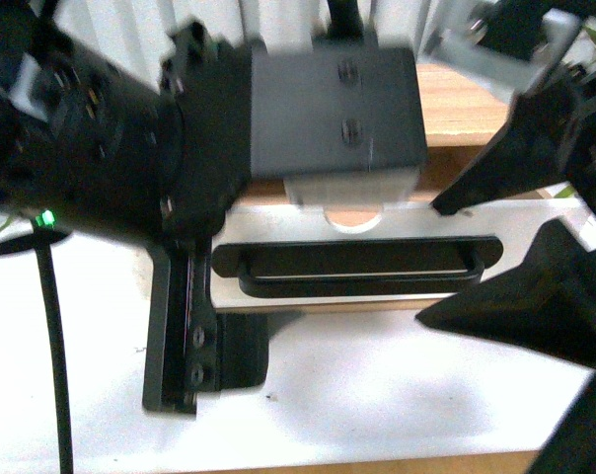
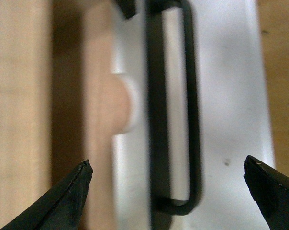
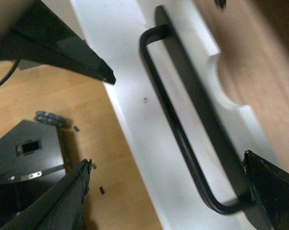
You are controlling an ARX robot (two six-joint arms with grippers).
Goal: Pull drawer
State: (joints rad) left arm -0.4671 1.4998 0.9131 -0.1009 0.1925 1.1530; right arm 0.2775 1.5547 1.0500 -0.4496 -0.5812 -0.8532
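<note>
The drawer has a white front, a semicircular notch in its top edge and a long black bar handle. My right gripper is open, its two black fingers spread above and below the handle's right end. In the right wrist view the handle runs between the fingers of the right gripper, untouched. My left gripper is open too, straddling one end of the handle, with the notch beside it. The left arm covers the drawer's left part.
The wooden cabinet top lies above the drawer. A white surface spreads below it. A black cable hangs at the left. In the right wrist view a wooden floor and a black base show.
</note>
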